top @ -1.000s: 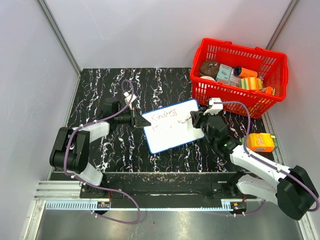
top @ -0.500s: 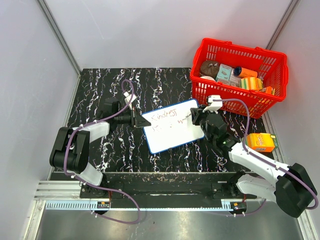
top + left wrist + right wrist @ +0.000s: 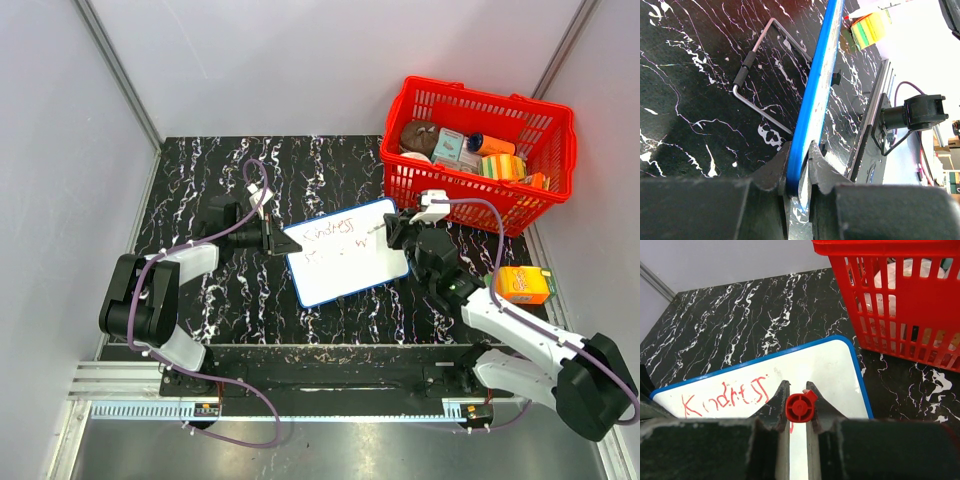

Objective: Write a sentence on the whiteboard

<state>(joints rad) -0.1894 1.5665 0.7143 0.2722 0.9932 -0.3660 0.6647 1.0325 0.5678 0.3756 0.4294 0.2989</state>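
Left gripper [image 3: 799,150] clenched on the blue frame of the whiteboard [image 3: 345,270], which sits mid-tabletop [image 3: 220,170]. Right gripper [image 3: 797,390] grasping a red marker [image 3: 800,408] over the board's right part, beside the sentence [image 3: 725,396], which begins "Kindness". Beyond stands a red basket [image 3: 490,95]. Likely hazard: marker pressure pivots the edge-held board, smearing strokes.

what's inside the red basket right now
The red basket holds a brown round item, a pale teal box, an orange can and a multicoloured pack. Anything beneath them, and the basket's floor, is covered.
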